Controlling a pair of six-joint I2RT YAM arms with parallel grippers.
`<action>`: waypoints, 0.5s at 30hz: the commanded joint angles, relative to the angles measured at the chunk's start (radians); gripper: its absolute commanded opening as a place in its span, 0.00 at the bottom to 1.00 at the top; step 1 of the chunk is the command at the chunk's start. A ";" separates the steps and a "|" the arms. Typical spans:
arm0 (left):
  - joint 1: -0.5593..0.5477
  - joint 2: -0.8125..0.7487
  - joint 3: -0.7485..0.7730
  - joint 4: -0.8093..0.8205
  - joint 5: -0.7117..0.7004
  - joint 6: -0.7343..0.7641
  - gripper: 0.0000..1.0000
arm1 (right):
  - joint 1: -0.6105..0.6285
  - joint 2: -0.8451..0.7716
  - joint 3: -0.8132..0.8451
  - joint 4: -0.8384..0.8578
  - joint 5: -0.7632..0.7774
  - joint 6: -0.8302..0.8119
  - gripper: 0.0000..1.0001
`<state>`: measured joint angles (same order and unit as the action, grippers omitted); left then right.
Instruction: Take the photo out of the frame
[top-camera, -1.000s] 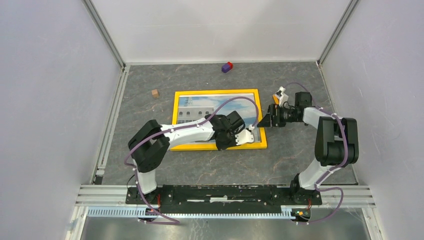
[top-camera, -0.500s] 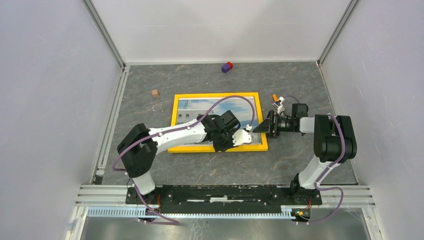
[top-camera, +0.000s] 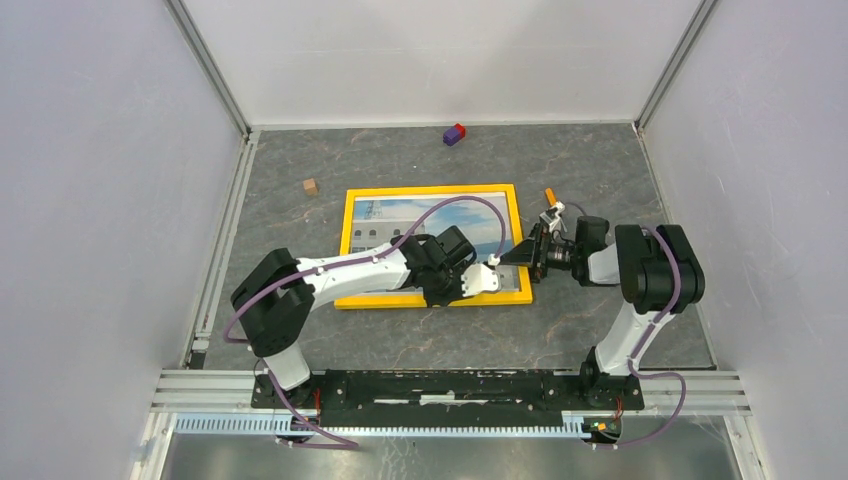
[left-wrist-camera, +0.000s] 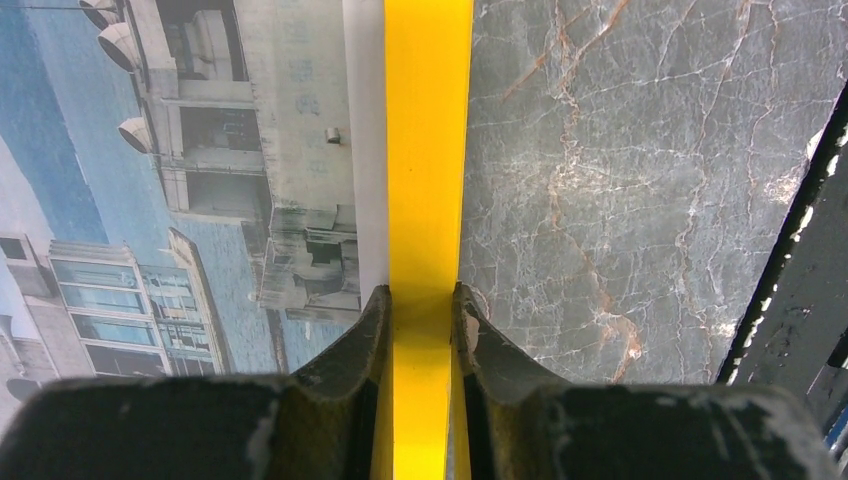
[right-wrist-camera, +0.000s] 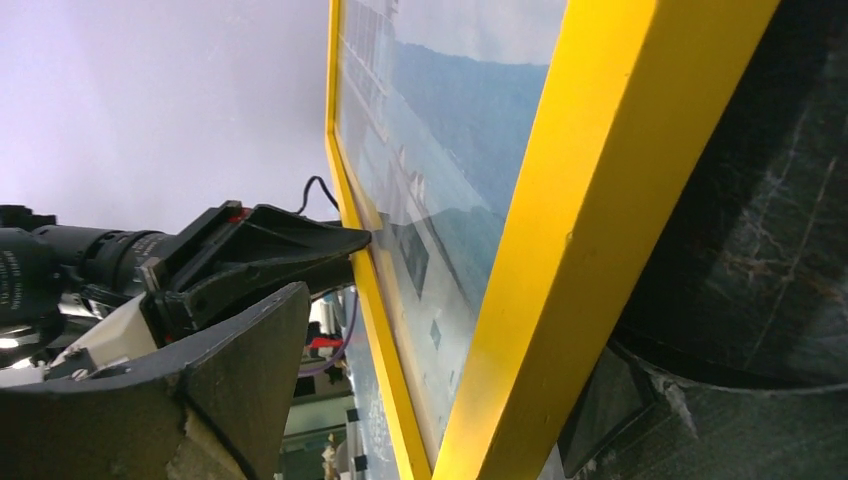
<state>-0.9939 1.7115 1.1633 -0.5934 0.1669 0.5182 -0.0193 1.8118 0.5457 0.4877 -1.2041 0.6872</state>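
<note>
The frame lies face up on the table, its yellow border around the photo of a white building under blue sky. My left gripper is shut on the frame's near border towards the right corner. In the left wrist view both fingers pinch the yellow strip at my left gripper, with the photo beside it. My right gripper is at the frame's right edge. In the right wrist view its jaws stand open astride the yellow edge at my right gripper, and one finger is well off the glass.
A purple and red block lies at the back. A small brown cube lies left of the frame. A small orange piece lies by the right wrist. White walls close in the grey marbled table on three sides.
My right gripper has dropped and moved left onto the frame's right edge. My left arm and the frame have shifted slightly left and toward the near side.
</note>
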 joint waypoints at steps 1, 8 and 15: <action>0.001 -0.050 0.000 0.093 0.043 0.035 0.02 | 0.014 0.025 -0.070 0.391 -0.031 0.271 0.84; -0.002 -0.055 0.005 0.093 0.050 0.024 0.02 | 0.042 0.154 -0.158 1.177 -0.034 0.826 0.61; -0.002 -0.052 0.022 0.085 0.043 0.013 0.04 | 0.042 0.043 -0.163 0.784 -0.015 0.540 0.48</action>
<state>-0.9932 1.6913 1.1503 -0.5854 0.1600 0.5179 0.0051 1.9598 0.3885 1.3472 -1.1725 1.3708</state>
